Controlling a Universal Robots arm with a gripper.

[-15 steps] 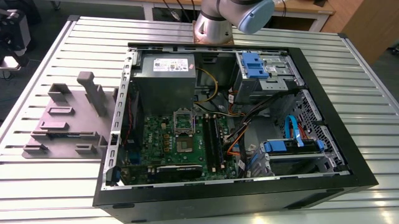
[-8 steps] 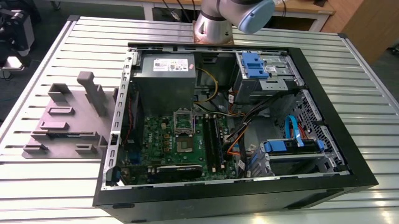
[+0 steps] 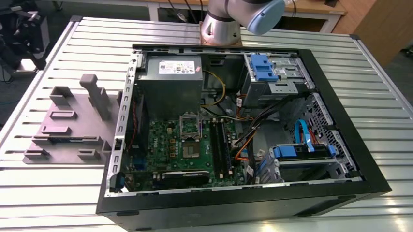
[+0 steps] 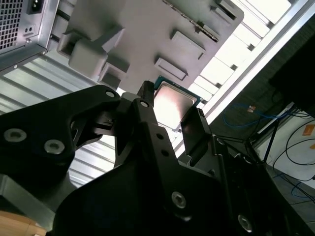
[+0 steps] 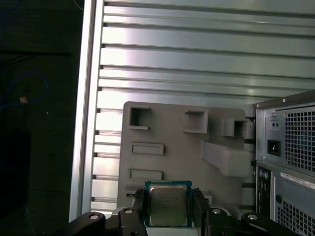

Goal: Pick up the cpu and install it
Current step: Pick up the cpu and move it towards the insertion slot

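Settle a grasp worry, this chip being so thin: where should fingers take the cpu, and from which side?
By two opposite edges of the cpu, coming in square to its silver top. It is a thin flat square, so only its rim gives parallel faces to pinch. The gripper holds it so in the first wrist view.
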